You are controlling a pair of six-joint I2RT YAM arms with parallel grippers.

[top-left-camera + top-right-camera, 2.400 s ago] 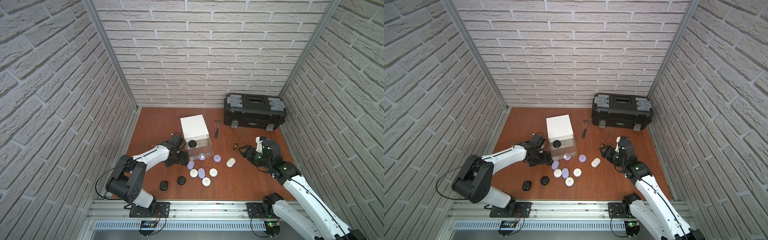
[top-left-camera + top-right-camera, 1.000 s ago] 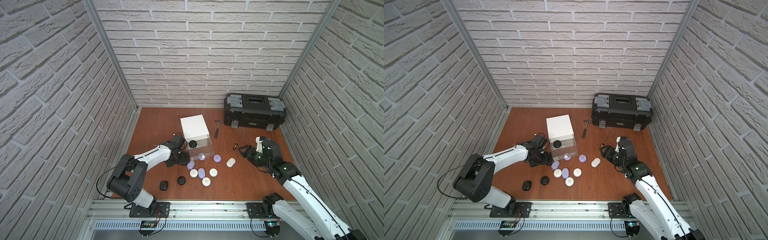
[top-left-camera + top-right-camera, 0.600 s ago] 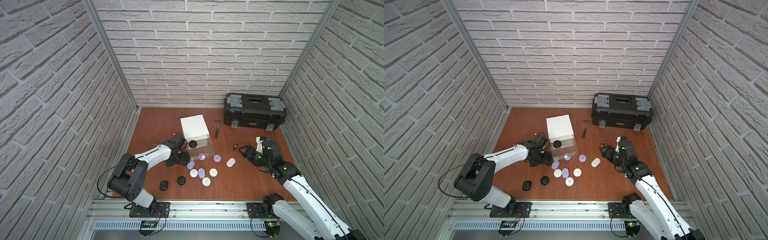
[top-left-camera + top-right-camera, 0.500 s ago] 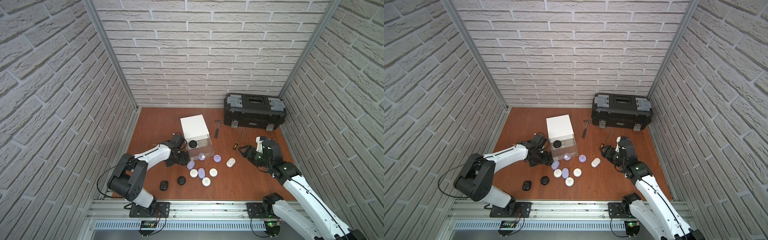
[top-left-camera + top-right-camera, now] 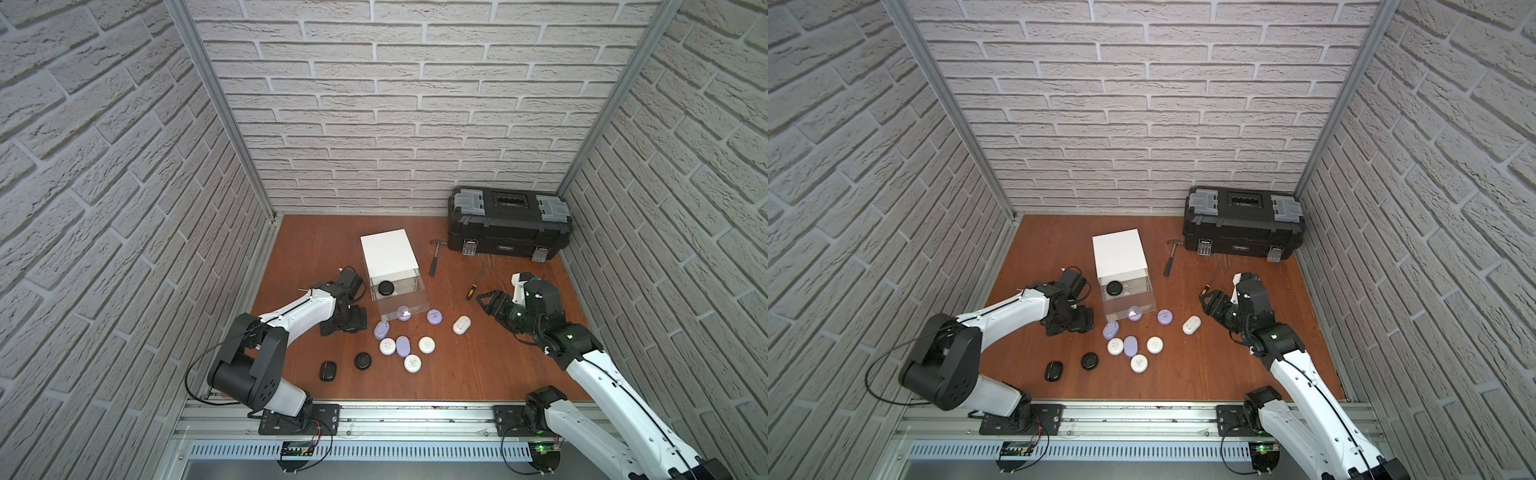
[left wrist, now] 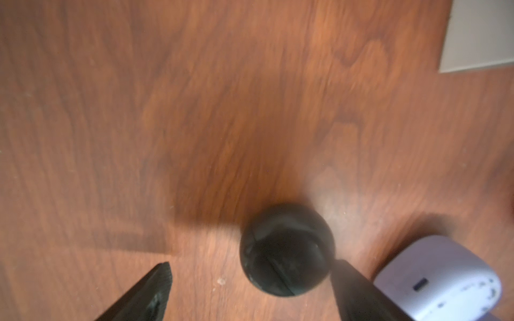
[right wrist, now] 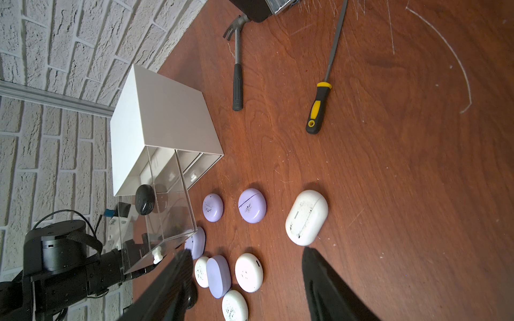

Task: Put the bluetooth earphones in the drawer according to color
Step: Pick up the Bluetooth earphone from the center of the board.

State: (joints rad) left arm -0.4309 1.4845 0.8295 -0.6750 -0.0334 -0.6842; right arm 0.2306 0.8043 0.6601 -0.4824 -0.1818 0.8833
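Left wrist view puts the left gripper (image 6: 250, 265) low over the table (image 6: 167, 111), jaws spread but just starting to narrow from their widest around a round black earphone case (image 6: 286, 250). One finger (image 6: 358, 291) touches its side and the other stands apart, so nothing is pinched yet. A lavender case (image 6: 436, 280) lies just beyond. In a top view the drawer cabinet (image 5: 388, 251) stands at 1 o'clock from this gripper, its top drawer (image 5: 415, 299) pulled out with a black case (image 5: 385, 287) inside; this one likely joins it. Loose cases (image 5: 402, 347) lie at 5 o'clock. The right gripper (image 5: 485, 300) hangs spread, empty.
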